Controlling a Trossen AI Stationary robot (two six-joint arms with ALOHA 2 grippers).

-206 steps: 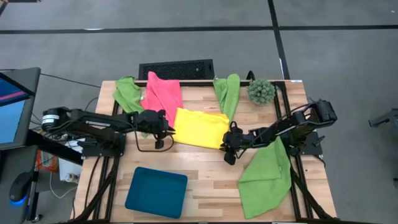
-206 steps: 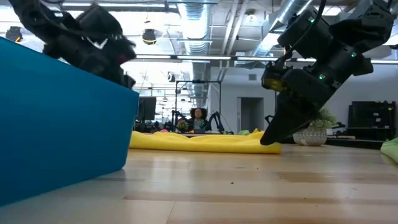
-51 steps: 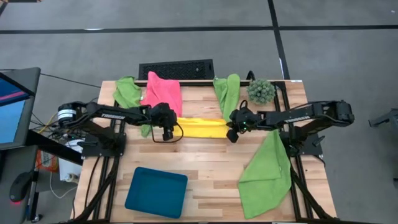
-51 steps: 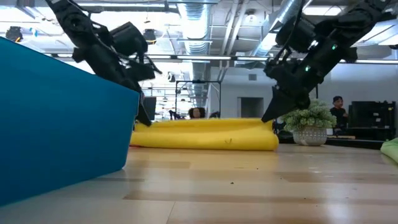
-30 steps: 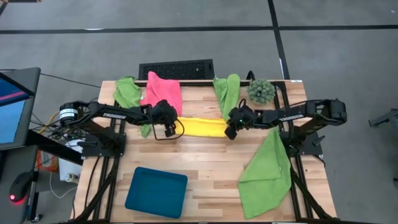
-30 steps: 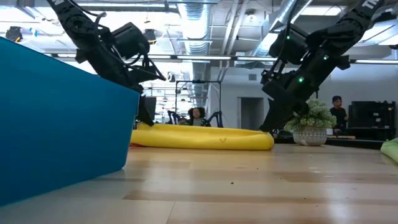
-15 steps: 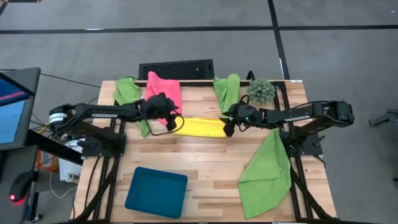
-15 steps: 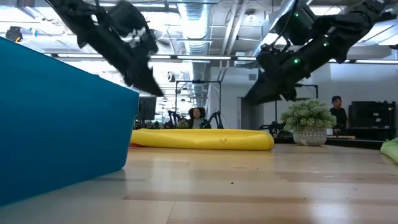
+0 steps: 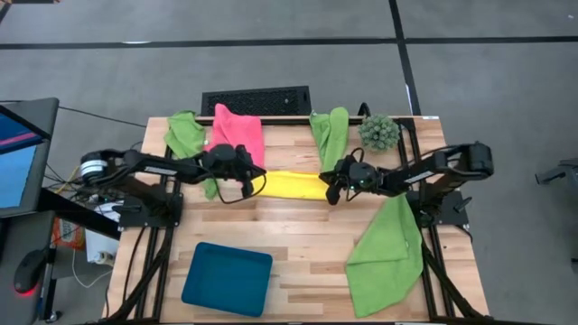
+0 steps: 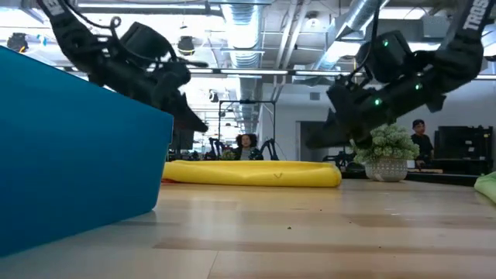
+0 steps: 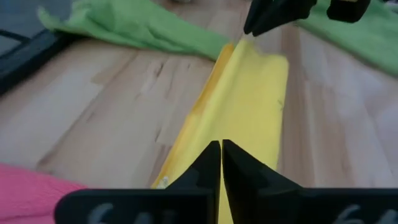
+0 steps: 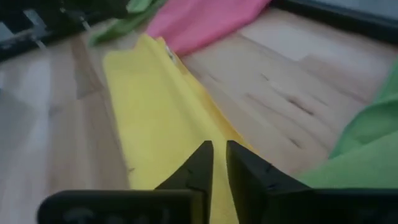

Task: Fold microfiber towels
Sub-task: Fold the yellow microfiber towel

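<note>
The yellow microfiber towel point(image 9: 291, 185) lies on the table as a narrow strip, folded lengthwise, flat along its length point(image 10: 252, 173). My left gripper point(image 9: 256, 186) hovers over the strip's left end, shut, its fingers slanting down point(image 11: 221, 148). My right gripper point(image 9: 330, 191) hovers over the right end with a narrow gap between its fingertips point(image 12: 219, 149). In the low view both grippers' tips point(image 10: 199, 124) point(image 10: 308, 142) stand above the towel and clear of it.
A pink towel point(image 9: 237, 134) and two green towels point(image 9: 185, 135) point(image 9: 332, 131) lie along the far edge beside a small plant point(image 9: 379, 132). Another green towel point(image 9: 388, 257) lies on the table at near right. A teal tray point(image 9: 228, 278) sits near left.
Both grippers have come up off the yellow strip's ends, swung toward the far edge and partly back, and tipped from steeply down to nearer level. The strip stays folded; its left end, slightly raised a second ago, now lies flat.
</note>
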